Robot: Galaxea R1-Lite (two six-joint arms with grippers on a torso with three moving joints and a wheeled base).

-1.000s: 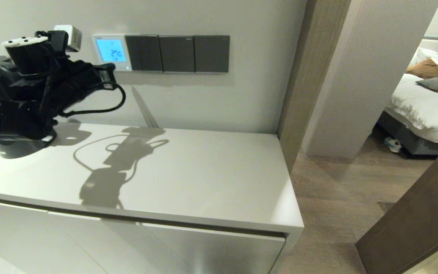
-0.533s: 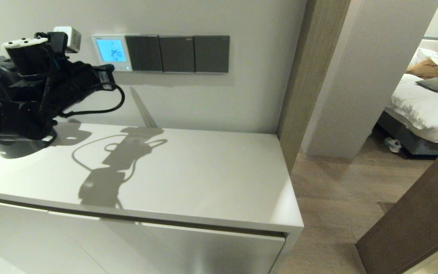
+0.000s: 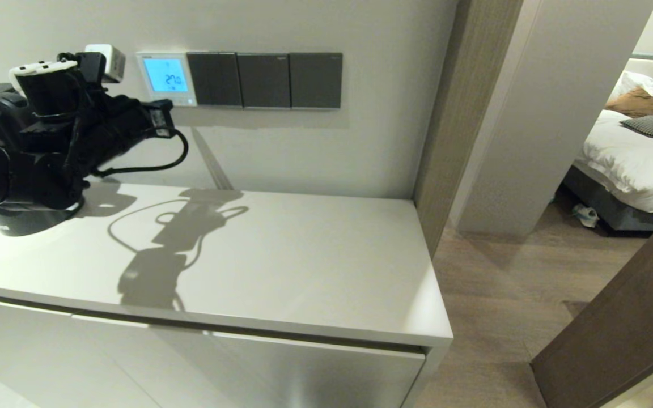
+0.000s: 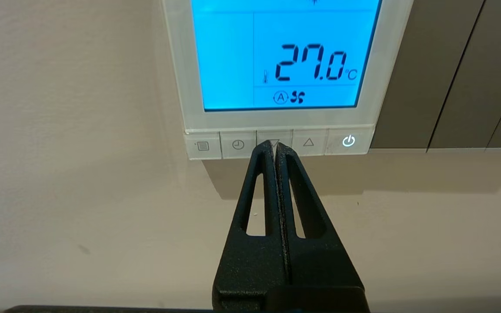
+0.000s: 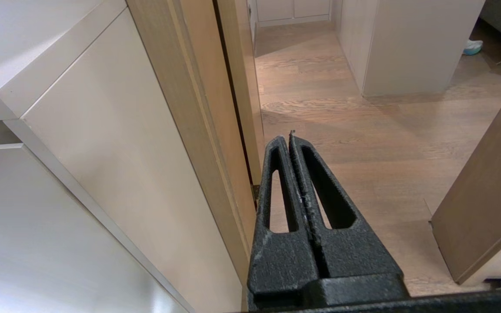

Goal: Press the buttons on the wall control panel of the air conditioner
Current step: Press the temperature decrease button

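Note:
The white wall control panel [image 3: 166, 77] hangs on the wall, its screen glowing blue with 27.0 °C; it takes up the upper middle of the left wrist view [image 4: 282, 117]. Its row of buttons [image 4: 237, 144] runs along the bottom strip, with a lit power key [image 4: 349, 141] at one end. My left gripper [image 4: 275, 145] is shut and empty, its tips over the down-arrow button in the middle of the row; whether they touch it I cannot tell. In the head view it [image 3: 162, 118] sits just below the panel. My right gripper [image 5: 288, 138] is shut and empty, parked low beside the cabinet.
Three dark grey switch plates [image 3: 264, 80] adjoin the panel on its right. A white cabinet top [image 3: 281, 266] lies below. A wooden door frame [image 3: 445, 113] stands at the right, with a bed [image 3: 632, 153] beyond and a brown door [image 3: 621, 334] at the near right.
My left arm has shifted slightly right and down. The screen still reads 27.0.

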